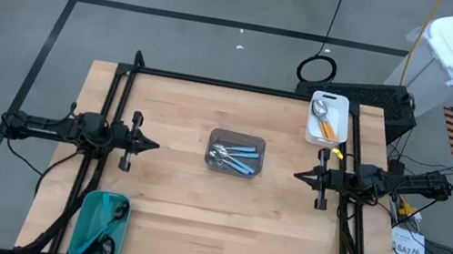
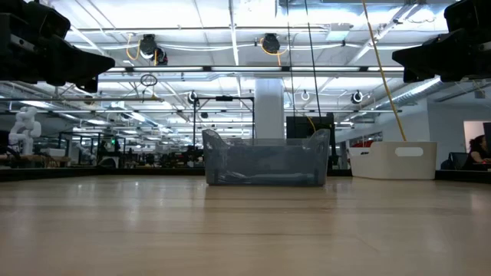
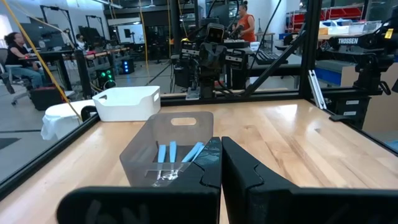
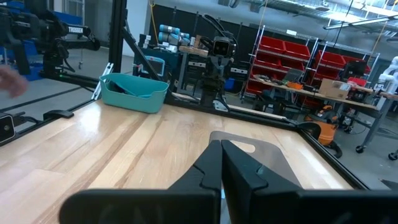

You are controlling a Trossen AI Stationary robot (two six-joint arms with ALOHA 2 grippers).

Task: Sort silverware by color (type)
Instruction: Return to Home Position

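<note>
Your left gripper (image 1: 153, 143) sat by the desk's (image 1: 174, 220) left edge, your right gripper (image 1: 299, 174) by its right edge, both pinched shut, empty. Blue-handled spoons (image 1: 238, 158) lay in the grey bin (image 1: 239, 136) mid-desk; dark spoons (image 1: 108, 229) in the teal corner bin (image 1: 84, 214) were hard to see.

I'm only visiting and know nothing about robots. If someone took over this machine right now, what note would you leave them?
Both arms sit at the sides of the table: left claw shut and empty, right claw shut and empty.
The light-blue-handled spoons lie in the gray bin at centre, the orange-handled spoons in the white bin near the right arm, and the dark spoons in the teal bin near the left arm.
Done: no spoon lies loose on the table.
Left: likely nothing.
</note>
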